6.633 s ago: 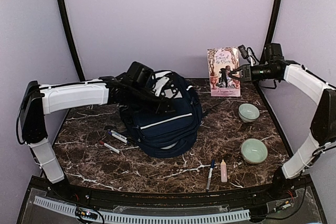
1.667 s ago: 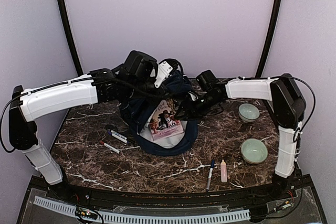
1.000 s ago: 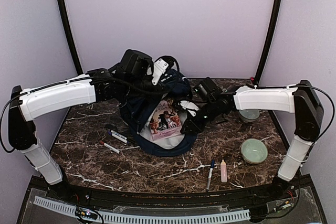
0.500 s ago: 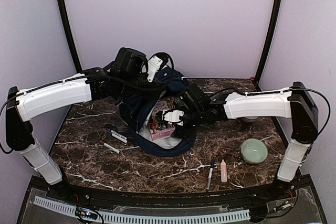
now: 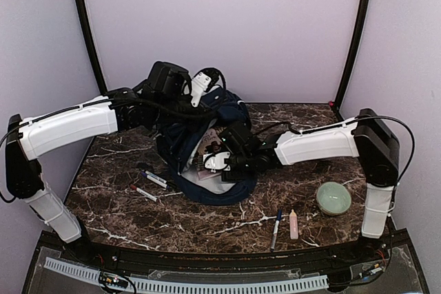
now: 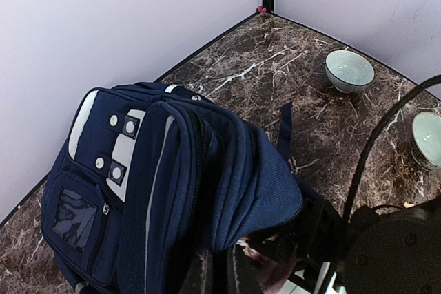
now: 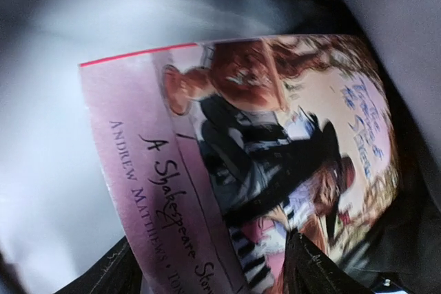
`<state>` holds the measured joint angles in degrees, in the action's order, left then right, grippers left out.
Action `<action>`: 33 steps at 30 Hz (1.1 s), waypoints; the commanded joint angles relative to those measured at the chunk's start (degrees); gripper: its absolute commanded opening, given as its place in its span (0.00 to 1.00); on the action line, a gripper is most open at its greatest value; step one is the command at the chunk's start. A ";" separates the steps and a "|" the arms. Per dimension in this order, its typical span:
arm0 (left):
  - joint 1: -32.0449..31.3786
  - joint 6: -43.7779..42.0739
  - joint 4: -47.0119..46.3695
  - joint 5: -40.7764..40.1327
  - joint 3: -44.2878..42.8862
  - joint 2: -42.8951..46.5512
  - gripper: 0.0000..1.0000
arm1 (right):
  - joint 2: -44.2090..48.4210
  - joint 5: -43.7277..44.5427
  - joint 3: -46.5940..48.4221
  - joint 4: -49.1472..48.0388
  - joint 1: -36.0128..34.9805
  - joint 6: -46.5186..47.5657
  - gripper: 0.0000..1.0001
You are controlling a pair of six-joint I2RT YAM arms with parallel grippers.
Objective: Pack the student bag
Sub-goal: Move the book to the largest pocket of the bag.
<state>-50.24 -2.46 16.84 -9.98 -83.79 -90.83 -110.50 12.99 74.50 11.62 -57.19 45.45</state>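
1. The right arm's fingers (image 7: 313, 271) stood spread wide inside the open mouth of the student bag (image 5: 224, 187). One sat on either side of the lower edge of a paperback book (image 7: 262, 149), and I could not tell whether they touched it.
2. The left arm's fingers (image 5: 199, 89) were pinched tight, seemingly on the bag's top edge, holding that edge up above the rest.
3. The student bag sat toward the back of the tabletop (image 5: 303, 184), slumped, with its mouth gaping toward the right arm and its pale lining showing.
4. To my eye it was soft and floppy. The cloth sagged wherever nothing held it, so the mouth would likely fall shut if let go.
5. The firmest hold looked to be the seam along the zip. Loose pocket cloth would likely stretch and slip.
6. With the book inside, the weight would sit low, and lifting the bag by one corner would probably tip it.
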 commanded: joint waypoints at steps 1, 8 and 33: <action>0.31 1.20 -5.77 3.34 -0.56 5.54 0.00 | -2.82 6.35 4.73 -7.47 2.46 0.55 0.69; 0.32 2.48 -5.32 7.40 -0.51 3.84 0.00 | -7.40 7.11 10.17 -12.69 4.14 -1.28 0.65; 0.29 3.35 -6.40 9.20 1.46 1.52 0.01 | 15.59 -14.73 -6.37 15.22 5.06 -13.77 0.66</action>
<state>-49.41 0.45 15.79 -2.76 -82.11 -90.83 -99.77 8.03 72.71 16.16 -52.64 32.69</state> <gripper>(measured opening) 0.044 0.674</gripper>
